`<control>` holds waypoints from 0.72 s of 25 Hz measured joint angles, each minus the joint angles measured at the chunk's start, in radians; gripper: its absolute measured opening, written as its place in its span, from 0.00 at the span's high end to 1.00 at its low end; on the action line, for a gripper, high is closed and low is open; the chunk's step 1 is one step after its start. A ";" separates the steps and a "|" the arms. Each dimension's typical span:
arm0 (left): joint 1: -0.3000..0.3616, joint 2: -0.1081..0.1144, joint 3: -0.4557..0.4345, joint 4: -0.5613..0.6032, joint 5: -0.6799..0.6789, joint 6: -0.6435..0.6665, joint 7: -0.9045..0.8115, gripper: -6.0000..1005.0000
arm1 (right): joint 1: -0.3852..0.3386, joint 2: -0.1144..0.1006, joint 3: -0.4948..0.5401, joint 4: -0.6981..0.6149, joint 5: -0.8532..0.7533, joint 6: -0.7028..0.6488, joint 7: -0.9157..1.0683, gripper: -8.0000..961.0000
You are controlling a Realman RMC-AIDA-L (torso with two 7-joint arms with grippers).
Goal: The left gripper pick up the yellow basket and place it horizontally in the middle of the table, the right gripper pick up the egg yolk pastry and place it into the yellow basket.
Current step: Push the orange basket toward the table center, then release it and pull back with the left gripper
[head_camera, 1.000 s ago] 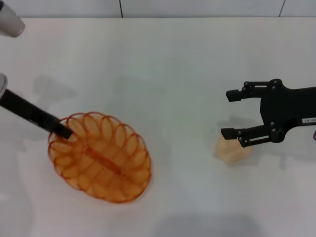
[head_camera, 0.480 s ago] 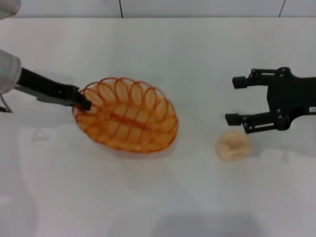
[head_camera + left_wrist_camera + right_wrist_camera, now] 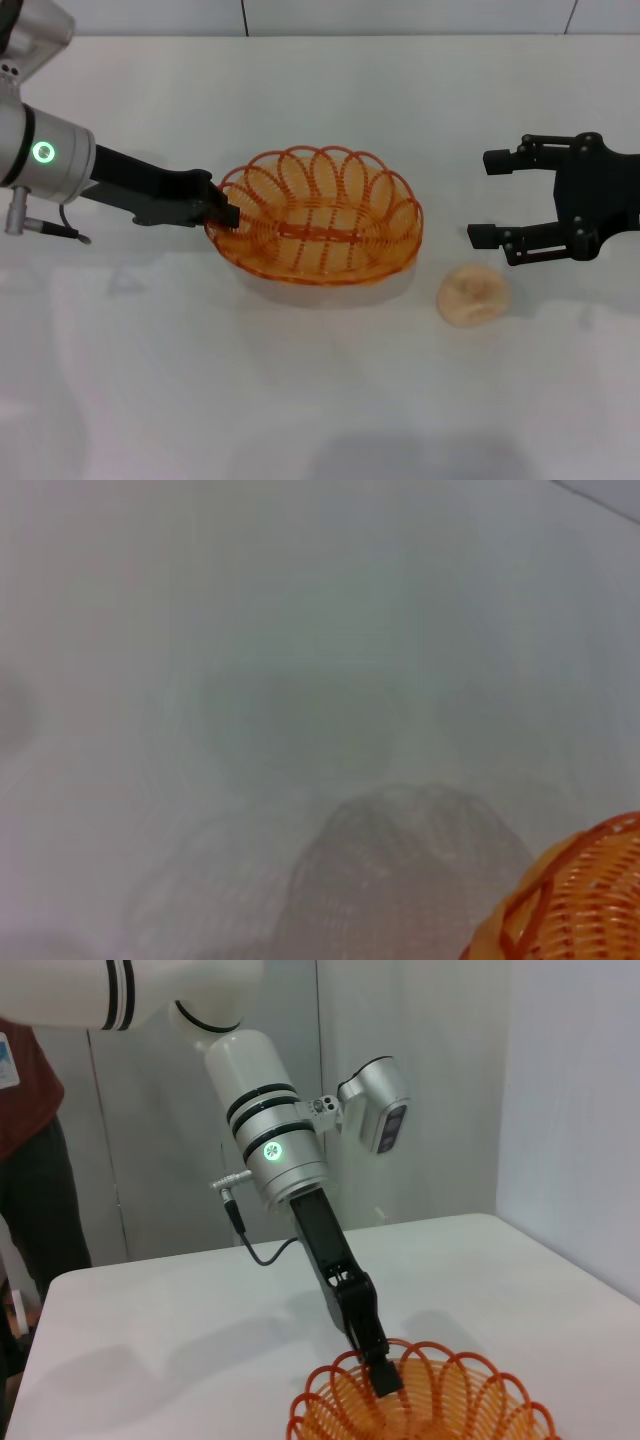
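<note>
The yellow basket (image 3: 318,218), an oval of orange wire, lies lengthwise near the middle of the white table (image 3: 320,400). My left gripper (image 3: 226,213) is shut on the basket's left rim and holds it. A corner of the basket (image 3: 570,900) shows in the left wrist view, and its rim (image 3: 430,1400) with the left gripper (image 3: 385,1378) on it shows in the right wrist view. The egg yolk pastry (image 3: 472,294), a small cream bun, rests on the table right of the basket. My right gripper (image 3: 484,198) hovers open just beyond and right of the pastry.
A person in a red shirt (image 3: 25,1090) stands past the table's far side in the right wrist view. The table's back edge (image 3: 320,36) meets a wall.
My left gripper has carried the basket to the right and farther back, turning it from a slant to lying lengthwise. The right gripper has drifted slightly right. The pastry has not moved.
</note>
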 joint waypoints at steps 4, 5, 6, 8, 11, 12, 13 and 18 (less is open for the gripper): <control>0.004 -0.001 0.004 -0.001 0.018 0.010 -0.050 0.91 | -0.004 -0.001 0.003 0.000 0.000 0.000 -0.002 0.12; 0.004 0.001 0.005 -0.001 0.024 0.014 -0.058 0.91 | -0.006 -0.001 0.003 0.000 0.000 0.000 -0.003 0.12; 0.003 0.003 0.005 -0.001 0.030 0.017 -0.067 0.91 | -0.008 -0.001 0.003 0.000 -0.001 -0.001 -0.003 0.12; 0.003 0.007 0.006 0.001 0.035 0.019 -0.076 0.91 | -0.010 -0.001 0.003 -0.002 -0.001 -0.005 -0.003 0.12; 0.005 0.010 0.006 0.001 0.042 0.007 -0.084 0.91 | -0.012 0.000 0.003 -0.004 -0.001 -0.015 -0.003 0.12; 0.006 0.011 0.006 0.000 0.046 0.003 -0.087 0.91 | -0.012 0.001 0.002 -0.006 -0.001 -0.018 -0.003 0.12; 0.006 0.011 0.006 0.000 0.050 -0.001 -0.089 0.91 | -0.012 0.001 0.002 -0.008 -0.001 -0.020 -0.004 0.12; 0.006 0.012 0.006 -0.006 0.072 -0.022 -0.091 0.91 | -0.011 0.002 0.002 -0.011 0.002 -0.026 -0.005 0.12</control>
